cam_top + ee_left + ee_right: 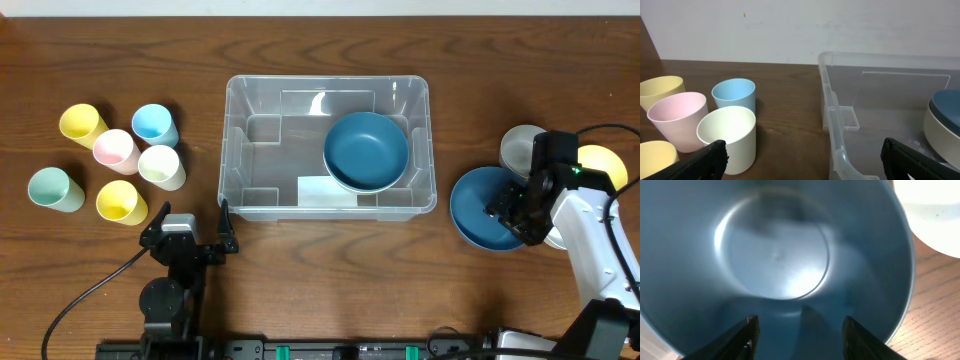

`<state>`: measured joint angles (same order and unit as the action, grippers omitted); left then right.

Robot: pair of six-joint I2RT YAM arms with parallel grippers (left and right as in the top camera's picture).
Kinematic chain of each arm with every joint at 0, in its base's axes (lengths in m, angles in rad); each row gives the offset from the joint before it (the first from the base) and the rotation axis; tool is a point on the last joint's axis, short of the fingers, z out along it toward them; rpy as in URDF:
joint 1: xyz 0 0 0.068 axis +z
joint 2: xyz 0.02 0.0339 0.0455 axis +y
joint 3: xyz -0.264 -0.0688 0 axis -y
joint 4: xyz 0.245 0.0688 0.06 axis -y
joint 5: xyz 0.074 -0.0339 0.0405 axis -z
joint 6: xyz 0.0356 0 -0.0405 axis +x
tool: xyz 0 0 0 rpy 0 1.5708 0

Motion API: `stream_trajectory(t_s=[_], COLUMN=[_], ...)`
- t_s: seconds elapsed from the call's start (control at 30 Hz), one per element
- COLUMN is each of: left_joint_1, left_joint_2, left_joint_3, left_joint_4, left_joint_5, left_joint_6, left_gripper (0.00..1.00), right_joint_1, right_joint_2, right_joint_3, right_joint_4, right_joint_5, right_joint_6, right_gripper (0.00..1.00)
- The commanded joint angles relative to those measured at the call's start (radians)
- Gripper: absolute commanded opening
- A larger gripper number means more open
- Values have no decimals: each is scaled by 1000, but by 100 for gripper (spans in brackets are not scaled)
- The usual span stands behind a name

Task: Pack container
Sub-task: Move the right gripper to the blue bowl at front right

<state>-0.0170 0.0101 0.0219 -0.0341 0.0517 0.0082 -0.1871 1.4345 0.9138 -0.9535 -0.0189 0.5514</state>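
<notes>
Mid-packing, bowl stage. At centre of tabletop [320,40], container [228,150], one blue bowl [366,150] already inside at right end. Reaching over second blue bowl [475,205], just right of container, with right gripper [512,212]: fingers [740,340] spread above bowl's inside, gripping nothing. Near container's front-left corner, left gripper [188,228], fingers parted, empty. Next, by judgement: pinch rim, lift, carry left over wall, nest in first bowl. Cups [117,150] at left not yet packed.

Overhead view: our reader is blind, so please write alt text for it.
A large clear rectangular plastic container on a wooden table holds one dark blue bowl. Six pastel plastic cups cluster at its left; at right, the right gripper hangs over a second dark blue bowl.
</notes>
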Motion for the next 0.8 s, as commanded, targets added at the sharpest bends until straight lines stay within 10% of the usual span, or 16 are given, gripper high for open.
stream_trajectory(t_s=[0.0,0.77], left_joint_1=[-3,-3], left_joint_2=[-6,-6], left_joint_3=[-18,-18], left_joint_4=[-35,-35], left_joint_5=[-11,-11], left_joint_6=[14,14], left_gripper=[98,98], right_joint_1=[-11,-66], right_joint_2=[-22,-170], right_joint_3=[-6,31], right_joint_4=[-6,-174], right_joint_5=[47,124], right_joint_6=[28,11], right_gripper=[52,53])
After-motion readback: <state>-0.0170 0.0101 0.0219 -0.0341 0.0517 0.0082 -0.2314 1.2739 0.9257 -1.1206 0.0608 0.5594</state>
